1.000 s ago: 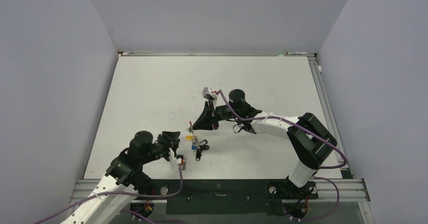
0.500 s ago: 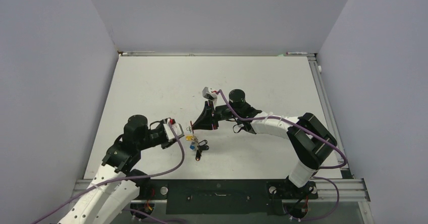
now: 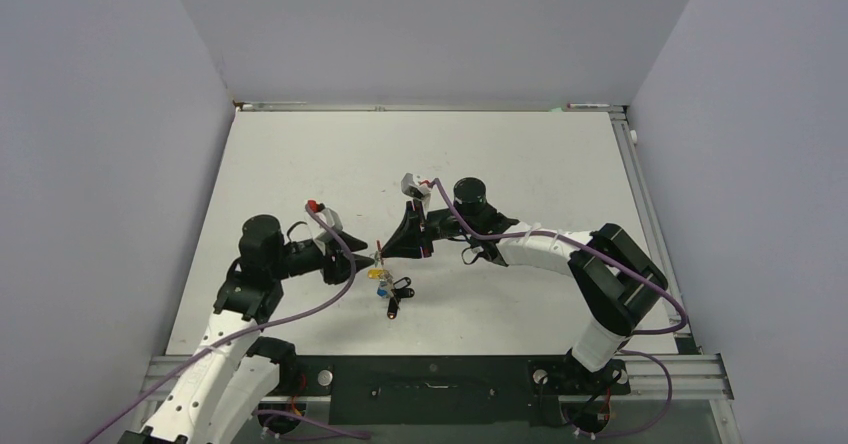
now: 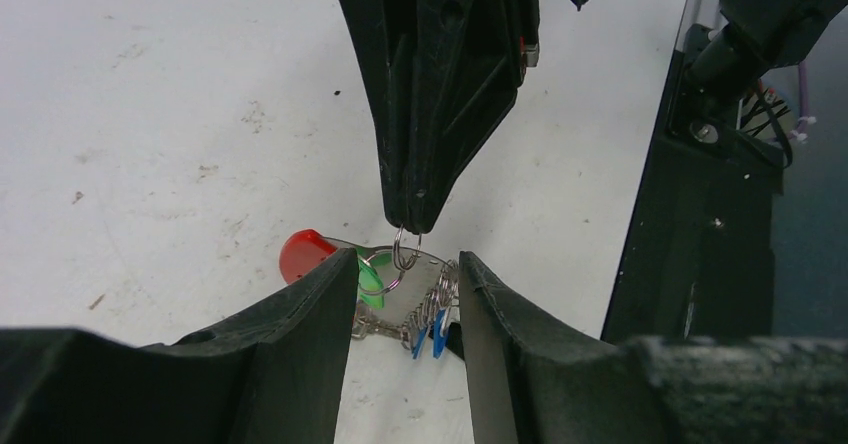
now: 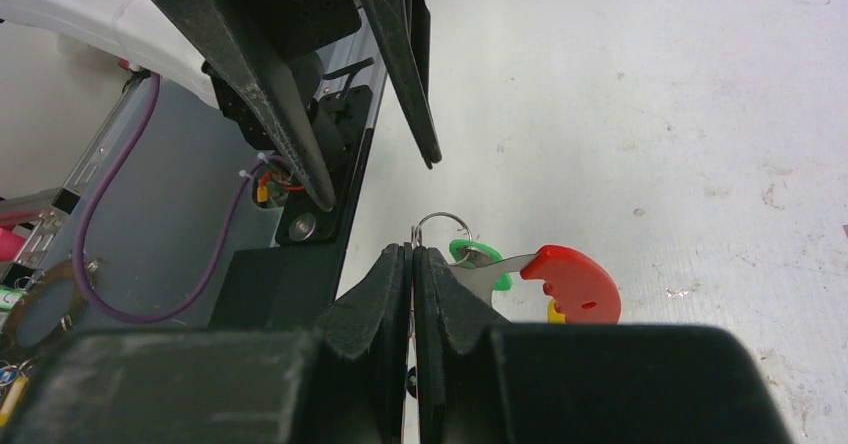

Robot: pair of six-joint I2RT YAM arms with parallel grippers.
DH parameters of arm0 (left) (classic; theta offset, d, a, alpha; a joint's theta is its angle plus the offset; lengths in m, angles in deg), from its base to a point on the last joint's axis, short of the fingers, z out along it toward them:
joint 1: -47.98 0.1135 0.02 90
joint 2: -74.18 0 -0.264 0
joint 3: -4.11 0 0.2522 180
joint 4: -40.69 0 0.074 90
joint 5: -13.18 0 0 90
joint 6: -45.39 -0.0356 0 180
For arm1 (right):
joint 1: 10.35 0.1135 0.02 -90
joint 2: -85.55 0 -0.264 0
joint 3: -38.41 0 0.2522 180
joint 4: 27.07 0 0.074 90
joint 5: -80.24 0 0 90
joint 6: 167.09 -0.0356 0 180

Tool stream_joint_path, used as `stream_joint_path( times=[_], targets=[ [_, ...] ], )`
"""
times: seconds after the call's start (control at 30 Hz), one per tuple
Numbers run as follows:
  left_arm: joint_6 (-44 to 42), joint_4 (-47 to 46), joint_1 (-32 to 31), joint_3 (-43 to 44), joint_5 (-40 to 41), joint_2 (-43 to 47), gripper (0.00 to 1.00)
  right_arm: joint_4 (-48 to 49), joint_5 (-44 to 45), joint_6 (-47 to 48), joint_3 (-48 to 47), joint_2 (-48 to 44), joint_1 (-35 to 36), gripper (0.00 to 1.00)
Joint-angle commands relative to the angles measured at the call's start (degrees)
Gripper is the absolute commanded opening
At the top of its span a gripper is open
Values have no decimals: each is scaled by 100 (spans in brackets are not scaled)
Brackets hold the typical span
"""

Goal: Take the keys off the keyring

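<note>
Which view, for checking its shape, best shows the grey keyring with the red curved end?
Right wrist: the keyring shows clear beside the right gripper. Left wrist hides part behind a finger; top external gives only a red speck.

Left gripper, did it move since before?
Yes. The left gripper moved away from the table's near rail, up to the keys.
</note>
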State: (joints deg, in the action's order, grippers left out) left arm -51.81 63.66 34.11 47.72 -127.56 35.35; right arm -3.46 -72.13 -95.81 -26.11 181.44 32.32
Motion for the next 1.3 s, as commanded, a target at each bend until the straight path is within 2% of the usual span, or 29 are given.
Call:
stream_joint_path(
  times=[0.0,0.07,0.2,0.3,0.43,0.53,0.6,0.87,1.03,1.27],
  targets=[
    [836,-1009,38,-169,-157,-107,39,654,-107,-33,-4,-257,-40,5],
    [1078,-817,62,-61,-187,-269,38,658,-100,-39,3,-257,-40,5],
    [1038,418,249,682,-757,-770,38,646,-76,-12,40,-267,-35,5],
    [1322,641,426,943,-1083,-992,40,646,-65,-30,40,-247,-52,5],
    [1871,213,629,955,-1375,-1054,43,715,-56,-131,73,-239,-103,5],
    [2514,-609,762,798,-1682,-1173,44,909,-56,-285,135,-198,-147,5],
    [2675,-828,814,781,-1813,-1326,44,1111,-56,-426,197,-178,-169,5],
    [2685,-1637,788,732,-1820,-1760,43,1492,29,-740,312,-148,-196,5],
    [2472,-1747,636,558,-1845,-2047,37,1805,88,-959,388,-105,-197,5],
    [2310,-1813,502,396,-1778,-2195,37,1869,136,-996,427,-131,-185,5]
  ],
)
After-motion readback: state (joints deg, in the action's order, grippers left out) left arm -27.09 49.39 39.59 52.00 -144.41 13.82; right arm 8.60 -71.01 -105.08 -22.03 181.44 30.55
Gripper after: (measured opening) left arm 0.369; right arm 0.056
